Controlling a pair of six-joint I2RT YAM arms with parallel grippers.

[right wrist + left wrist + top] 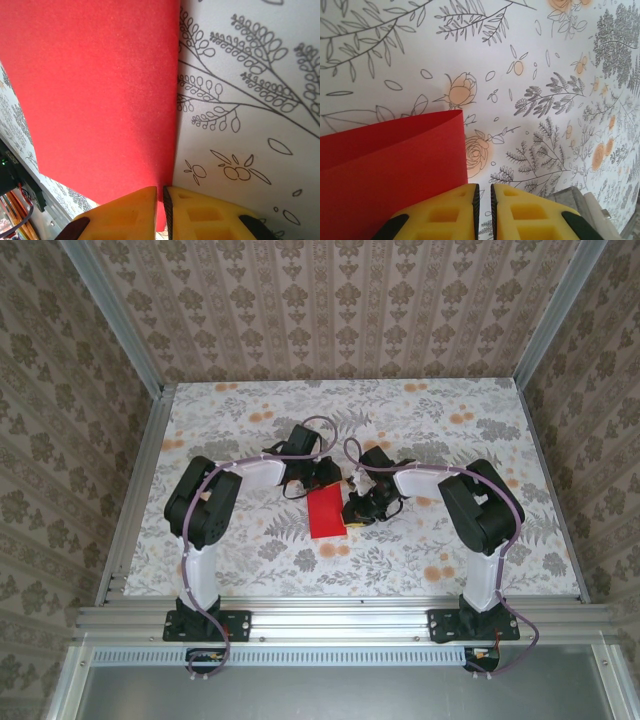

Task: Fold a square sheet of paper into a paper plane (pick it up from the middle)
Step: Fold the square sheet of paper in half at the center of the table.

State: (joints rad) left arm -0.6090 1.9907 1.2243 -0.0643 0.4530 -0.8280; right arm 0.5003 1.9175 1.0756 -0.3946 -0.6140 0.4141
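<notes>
Right wrist, right fingers [125, 215] rest on red sheet's edge, left fingers [440, 215] nearly together beside it, floral tablecloth [250, 125]

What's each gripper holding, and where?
The right gripper holds nothing, resting on the red sheet's edge. The left gripper is nearly closed beside the sheet; it grips nothing.

Seen from above, the folded sheet of paper [326, 512] lies on the table [420, 560] at its middle, between both arms. The left gripper [484, 202] sits at the sheet's 12 o'clock; the right gripper [163, 212] at 3 o'clock, the sheet's edge under its fingertips.
</notes>
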